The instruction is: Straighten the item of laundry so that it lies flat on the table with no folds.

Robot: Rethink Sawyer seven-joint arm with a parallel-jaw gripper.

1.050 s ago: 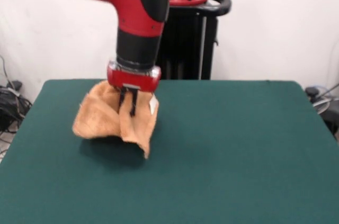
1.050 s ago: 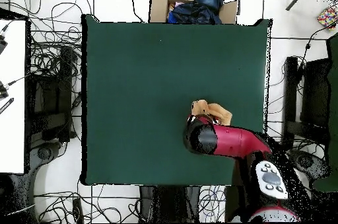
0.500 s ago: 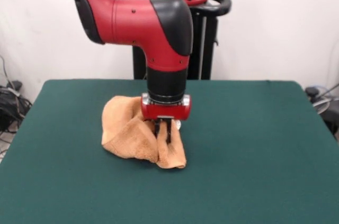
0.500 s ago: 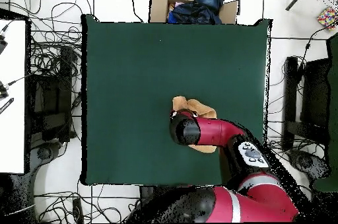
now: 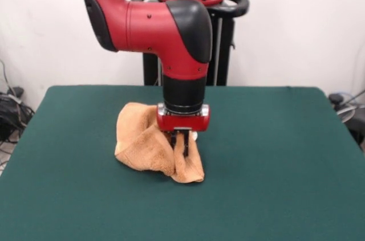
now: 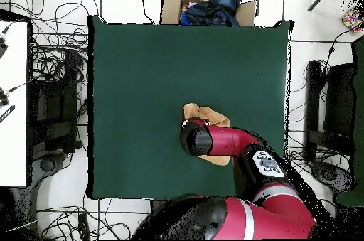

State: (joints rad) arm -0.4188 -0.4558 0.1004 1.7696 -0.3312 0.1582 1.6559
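The item of laundry [image 5: 142,144] is an orange-tan towel, bunched and draped in folds on the green table [image 5: 274,155], left of its middle in the front view. My gripper [image 5: 182,141] comes straight down and is shut on a raised fold of the towel, with cloth hanging to both sides of the fingers. A small white tag shows beside the gripper. From overhead, the arm's red and black wrist covers most of the towel [image 6: 206,115], and only its edges show; the gripper itself is hidden there.
A cardboard box [image 6: 207,5] with dark clothes sits beyond the table's far edge in the overhead view. Cables lie on the floor around the table [image 6: 142,75]. The robot's black pedestal [image 5: 219,47] stands behind the table.
The gripper carried the towel rightward and toward the camera in the front view, lowering it until the hanging cloth settled on the table. In the last half second it only shifted slightly.
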